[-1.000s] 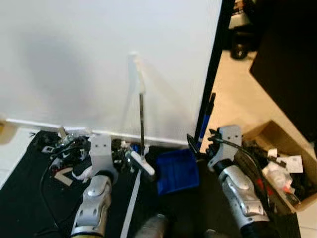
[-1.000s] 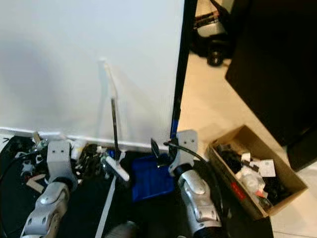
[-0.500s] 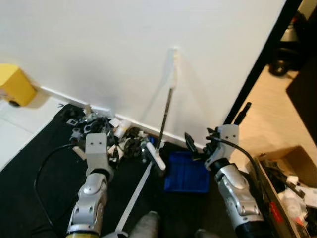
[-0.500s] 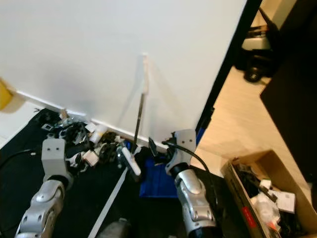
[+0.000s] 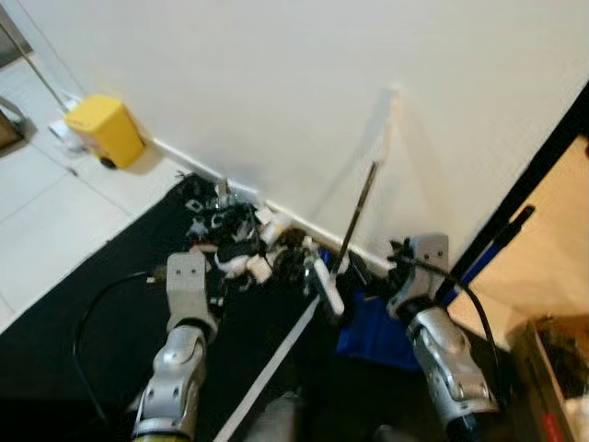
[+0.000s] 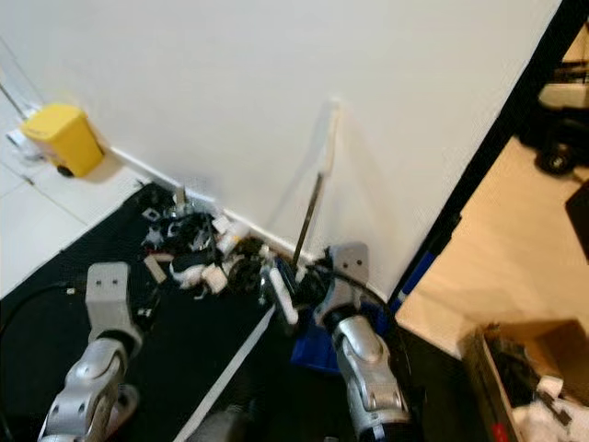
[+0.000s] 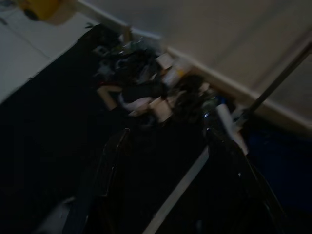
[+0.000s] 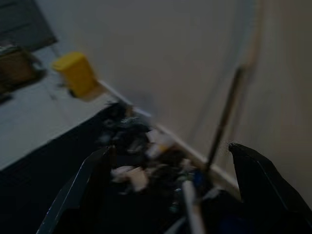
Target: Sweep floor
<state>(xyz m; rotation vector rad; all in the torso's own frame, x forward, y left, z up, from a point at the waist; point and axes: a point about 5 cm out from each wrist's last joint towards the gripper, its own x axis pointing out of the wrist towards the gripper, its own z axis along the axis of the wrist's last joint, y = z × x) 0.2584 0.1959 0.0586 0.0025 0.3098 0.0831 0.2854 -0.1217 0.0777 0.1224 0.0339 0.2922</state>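
Left eye view:
Broom (image 5: 361,210): leaning on wall.
Debris (image 5: 241,244): piled along baseboard.
Left gripper (image 7: 165,146): fingers spread, nothing held.
Right gripper (image 8: 170,161): fingers spread, nothing held.
Dustpan (image 5: 379,333): beside doorway edge.

Matt black floor mat (image 5: 83,304). Smooth matt white wall (image 5: 276,83). Glossy yellow plastic bin (image 5: 104,129). Blue plastic dustpan (image 5: 382,331) beside the right gripper (image 5: 398,267). Broom (image 5: 354,221): dark metal-looking shaft. Brushed silver metal arms.
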